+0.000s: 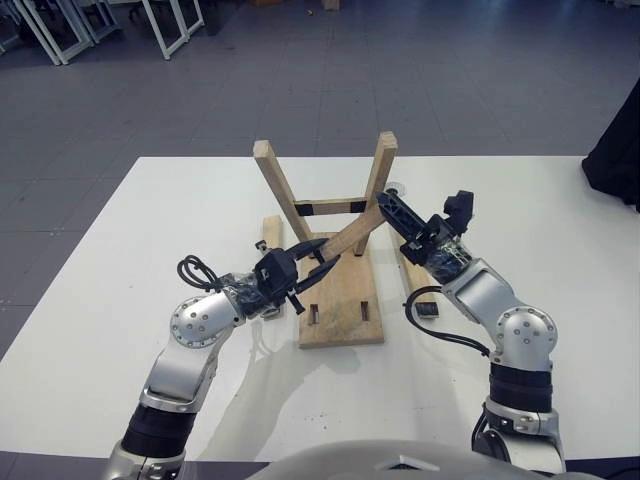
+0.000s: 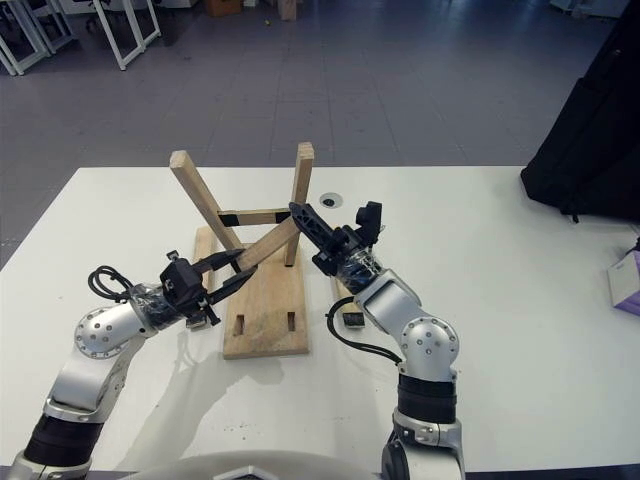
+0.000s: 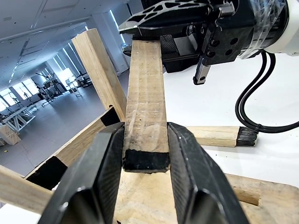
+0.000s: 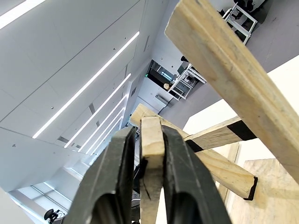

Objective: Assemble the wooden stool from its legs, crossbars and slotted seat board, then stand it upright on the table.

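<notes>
With fitting judged in hand, a loose wooden piece (image 1: 352, 236) is clamped at its ends by left gripper (image 1: 322, 254) and right gripper (image 1: 388, 208), its black-tipped end next to be lowered into a slot of a leg

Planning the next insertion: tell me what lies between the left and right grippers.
A slanted wooden bar bridges them: left gripper clamps its black-tipped lower end, right gripper its upper end, above the seat board; seen from both eye views.

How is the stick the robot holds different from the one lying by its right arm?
The held stick slants up in the air; the lying stick rests flat. The left gripper and right gripper clamp the held stick's ends; no gripper holds the lying stick. Both are pale wood, black-tipped.
</notes>
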Robot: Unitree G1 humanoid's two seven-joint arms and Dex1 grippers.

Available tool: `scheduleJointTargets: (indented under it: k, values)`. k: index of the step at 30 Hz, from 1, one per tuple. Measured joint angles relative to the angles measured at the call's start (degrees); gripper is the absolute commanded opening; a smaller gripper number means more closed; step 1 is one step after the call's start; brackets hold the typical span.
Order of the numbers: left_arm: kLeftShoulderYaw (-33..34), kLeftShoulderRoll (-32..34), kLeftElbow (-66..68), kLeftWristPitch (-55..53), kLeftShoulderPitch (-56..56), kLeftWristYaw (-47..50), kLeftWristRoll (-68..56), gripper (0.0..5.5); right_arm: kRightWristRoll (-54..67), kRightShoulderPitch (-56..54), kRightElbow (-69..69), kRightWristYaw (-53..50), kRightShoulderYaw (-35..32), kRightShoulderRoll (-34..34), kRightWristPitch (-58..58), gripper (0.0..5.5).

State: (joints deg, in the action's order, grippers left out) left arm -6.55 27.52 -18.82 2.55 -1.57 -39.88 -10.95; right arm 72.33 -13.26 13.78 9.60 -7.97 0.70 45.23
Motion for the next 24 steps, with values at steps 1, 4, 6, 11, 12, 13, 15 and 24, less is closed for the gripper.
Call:
scheduleJointTargets:
  k: [1, 4, 6, 11, 12, 13, 15, 24]
  values:
    - [-0.01, -0.01, 0.06, -0.01, 0.00, -0.01, -0.02, 1.31, 0.51, -0.01, 0.02, 0.16, 0.01, -0.10, 0.00, 0.41]
    - [-0.02, 0.00, 0.37, 0.10, 0.05, 0.00, 0.00, 1.31, 0.49, -0.01, 0.02, 0.16, 0.03, -0.11, 0.00, 0.41]
    - [-0.02, 0.00, 0.48, 0.16, 0.14, -0.07, 0.00, 1.31, 0.48, -0.01, 0.02, 0.16, 0.02, -0.12, 0.00, 0.41]
    - [-0.03, -0.10, 0.97, -0.64, 0.71, 0.92, 1.08, 1.91, 0.49, -0.07, 0.03, 0.11, -0.35, -0.10, -0.33, 0.41]
    - [-0.02, -0.24, 1.33, -1.24, 0.81, 1.69, 1.15, 2.03, 0.48, -0.23, 0.03, 0.09, -0.53, -0.02, -0.74, 0.41]
    - [0.09, -0.47, 1.75, -2.07, 0.81, 2.65, 1.34, 2.21, 0.48, -0.60, 0.02, 0.02, -0.99, 0.02, -1.20, 0.41]
    - [0.21, -0.62, 2.11, -2.36, 0.73, 3.53, 2.31, 2.54, 0.50, -0.96, -0.02, -0.46, -2.05, 0.27, -1.46, 0.41]
    - [0.02, -2.47, 1.75, -3.67, -3.33, 7.79, 4.52, 2.75, -9.77, 0.94, 0.62, -2.71, -5.56, 16.63, 0.59, 0.41]
